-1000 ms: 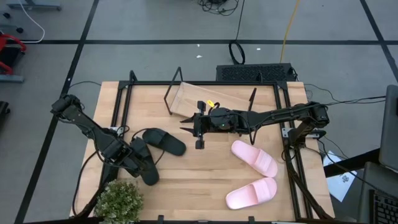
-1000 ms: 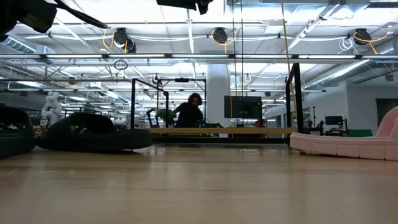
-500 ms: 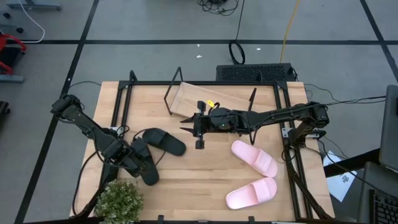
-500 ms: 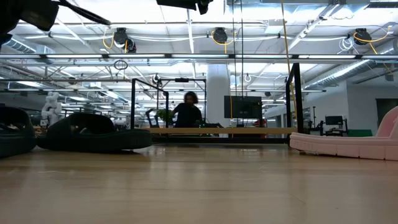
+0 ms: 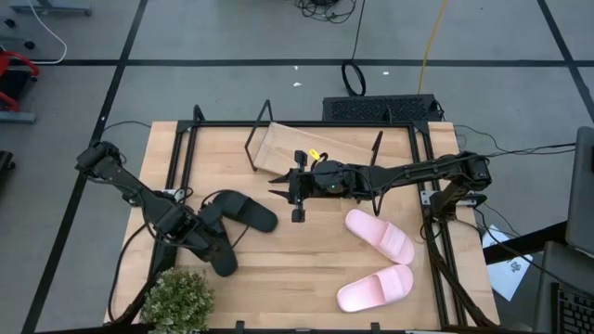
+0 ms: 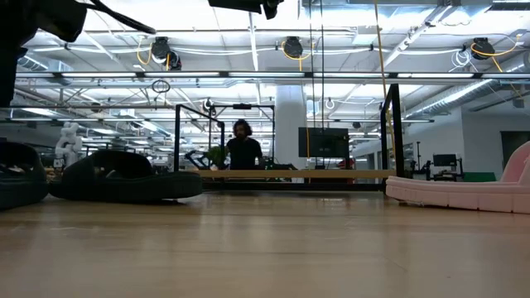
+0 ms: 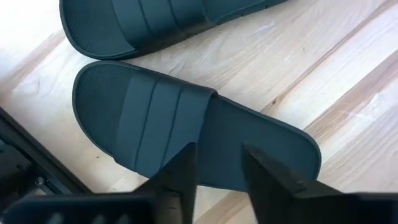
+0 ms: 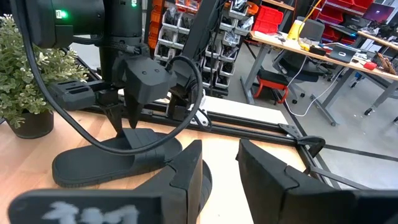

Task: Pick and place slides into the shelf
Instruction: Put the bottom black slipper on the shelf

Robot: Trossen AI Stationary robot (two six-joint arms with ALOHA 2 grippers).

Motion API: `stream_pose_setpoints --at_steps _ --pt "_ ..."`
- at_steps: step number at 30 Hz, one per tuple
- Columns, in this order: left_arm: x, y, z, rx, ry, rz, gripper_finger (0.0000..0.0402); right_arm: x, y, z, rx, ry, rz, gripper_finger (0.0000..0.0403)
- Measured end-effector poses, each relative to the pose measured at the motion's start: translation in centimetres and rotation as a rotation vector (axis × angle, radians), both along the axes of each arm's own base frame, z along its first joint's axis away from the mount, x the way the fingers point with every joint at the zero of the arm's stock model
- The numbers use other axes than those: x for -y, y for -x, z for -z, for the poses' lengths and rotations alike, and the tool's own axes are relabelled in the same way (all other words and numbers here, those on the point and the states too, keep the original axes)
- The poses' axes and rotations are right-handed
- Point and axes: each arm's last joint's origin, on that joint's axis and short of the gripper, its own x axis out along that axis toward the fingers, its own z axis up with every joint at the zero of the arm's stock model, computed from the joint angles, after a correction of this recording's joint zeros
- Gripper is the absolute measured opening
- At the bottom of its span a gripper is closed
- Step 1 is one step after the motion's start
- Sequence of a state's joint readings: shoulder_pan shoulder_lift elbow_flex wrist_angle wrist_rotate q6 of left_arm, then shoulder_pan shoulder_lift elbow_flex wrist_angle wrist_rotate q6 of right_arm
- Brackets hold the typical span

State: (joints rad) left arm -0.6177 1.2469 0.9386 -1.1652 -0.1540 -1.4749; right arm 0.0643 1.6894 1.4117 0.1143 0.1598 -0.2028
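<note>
Two black slides lie soles-down at the table's left: one (image 5: 221,254) (image 7: 186,130) under my left gripper, the other (image 5: 249,211) (image 7: 155,22) just beyond it. My left gripper (image 5: 197,230) (image 7: 217,168) points down over the nearer black slide, open, its fingers standing over the footbed behind the strap. Two pink slides (image 5: 379,235) (image 5: 375,288) lie at the near right. The shelf (image 5: 302,148), a tilted wooden plank on black wire frames, stands at the far middle. My right gripper (image 5: 278,184) (image 8: 217,168) hangs level above the table's middle, open, with nothing between its fingers.
A potted plant (image 5: 176,297) stands at the near left corner, close to my left arm. Black frame rails (image 5: 181,158) (image 5: 429,186) run along the table's left and right sides. Bare wood (image 5: 297,260) lies between the black and pink slides. A person (image 6: 242,149) shows in the room beyond.
My left gripper has shifted slightly and opened a little; my right gripper and all slides have stayed where they were. The person in the room behind the table has walked a little toward the left of the low view.
</note>
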Motion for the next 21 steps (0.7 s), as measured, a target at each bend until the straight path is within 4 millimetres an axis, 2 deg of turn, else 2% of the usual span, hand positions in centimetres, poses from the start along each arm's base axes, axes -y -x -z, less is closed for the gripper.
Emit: stream_pose_setpoints --at_steps 6,10,15,21 --pt "-0.2 -0.2 0.0 0.008 0.003 -0.002 0.0216 0.0 0.0 0.0 0.000 0.000 -0.001 0.0096" --pt "0.5 -0.8 -0.1 0.063 0.079 0.012 0.0257 0.0 0.0 0.0 0.000 0.000 -0.001 0.0096" --pt "1.9 -1.5 -0.5 0.157 0.190 0.124 0.0281 0.0 0.0 0.0 0.000 0.000 -0.001 0.0096" --pt "3.1 -2.0 -1.0 0.232 0.284 0.210 0.0286 0.0 0.0 0.0 -0.001 0.008 -0.002 0.0096"
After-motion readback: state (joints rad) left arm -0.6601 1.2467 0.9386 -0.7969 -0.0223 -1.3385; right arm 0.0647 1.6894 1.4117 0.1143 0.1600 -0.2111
